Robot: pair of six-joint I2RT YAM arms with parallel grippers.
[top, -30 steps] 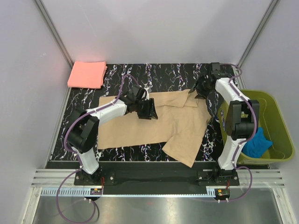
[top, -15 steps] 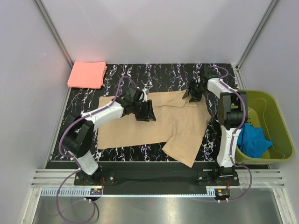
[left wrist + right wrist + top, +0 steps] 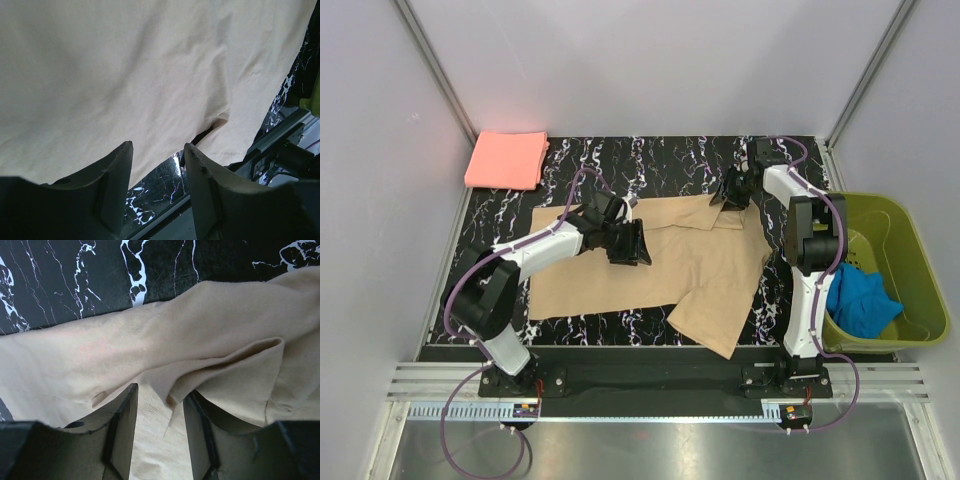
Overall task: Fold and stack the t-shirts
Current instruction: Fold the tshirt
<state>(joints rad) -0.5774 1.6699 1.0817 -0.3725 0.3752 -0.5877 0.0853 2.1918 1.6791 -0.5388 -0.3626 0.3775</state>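
Note:
The tan-beige t-shirt (image 3: 650, 272) lies spread out and rumpled on the black marble table (image 3: 660, 160). The salmon-pink t-shirt (image 3: 507, 160) lies folded at the far left corner. My left gripper (image 3: 632, 243) is open and empty, just above the tan shirt's upper middle; in the left wrist view the left gripper (image 3: 157, 155) has its fingers apart over the tan cloth (image 3: 125, 75). My right gripper (image 3: 731, 190) is at the tan shirt's far right corner. In the right wrist view the right gripper (image 3: 160, 397) is open, its fingers astride a raised fold of the tan cloth (image 3: 225, 360).
An olive-green plastic basket (image 3: 905, 250) stands off the table's right edge with a blue cloth (image 3: 865, 305) in it. Grey walls close in the back and both sides. A metal rail runs along the near edge.
My right gripper has moved down and slightly left onto the tan shirt's corner. My left gripper has shifted slightly nearer and its arm has bent in a little.

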